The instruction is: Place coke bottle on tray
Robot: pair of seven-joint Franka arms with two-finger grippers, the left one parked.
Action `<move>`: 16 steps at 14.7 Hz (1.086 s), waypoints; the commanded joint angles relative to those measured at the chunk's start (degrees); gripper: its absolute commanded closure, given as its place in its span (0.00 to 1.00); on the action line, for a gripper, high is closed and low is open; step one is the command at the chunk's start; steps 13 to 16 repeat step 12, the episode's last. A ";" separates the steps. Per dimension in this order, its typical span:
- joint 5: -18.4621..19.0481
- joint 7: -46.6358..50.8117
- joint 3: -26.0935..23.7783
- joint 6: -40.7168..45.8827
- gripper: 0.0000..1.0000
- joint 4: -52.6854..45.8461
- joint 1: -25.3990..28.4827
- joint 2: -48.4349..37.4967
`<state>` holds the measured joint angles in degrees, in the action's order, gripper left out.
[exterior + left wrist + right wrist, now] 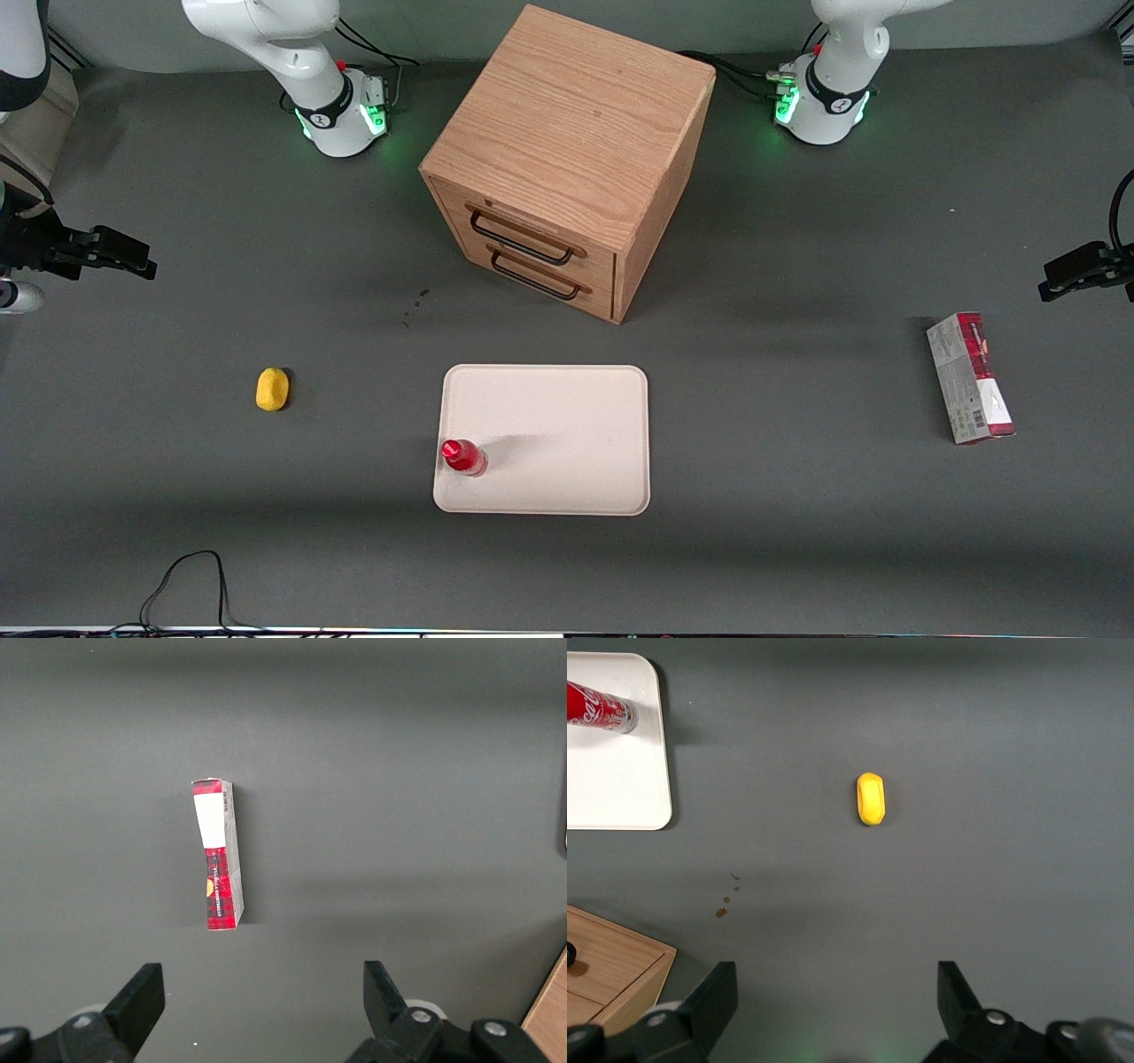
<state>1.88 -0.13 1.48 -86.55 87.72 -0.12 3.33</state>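
Note:
The coke bottle (463,456), small and red with a red cap, stands upright on the tray (567,425). It is inside the tray's corner nearest the front camera, on the working arm's side. The tray is flat, pale cream and rectangular, and lies in front of the drawer cabinet. The wrist view catches the bottle (598,707) on a corner of the tray (616,780). My gripper (124,252) hangs open and empty at the working arm's end of the table, far from the tray. In the wrist view the gripper (837,992) holds nothing, with bare table between its fingers.
A wooden two-drawer cabinet (576,133) stands mid-table, farther from the camera than the tray. A yellow lump (272,389) lies between the tray and my gripper's end. A red-and-grey carton (970,377) lies toward the parked arm's end. A black cable (190,585) loops at the front edge.

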 commanded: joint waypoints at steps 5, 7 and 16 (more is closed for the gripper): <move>-0.47 -0.40 2.65 0.16 0.00 0.70 1.62 -1.14; -0.56 -0.23 2.65 0.16 0.00 0.70 1.70 -1.14; -0.56 -0.31 2.57 0.16 0.00 0.35 1.70 -0.96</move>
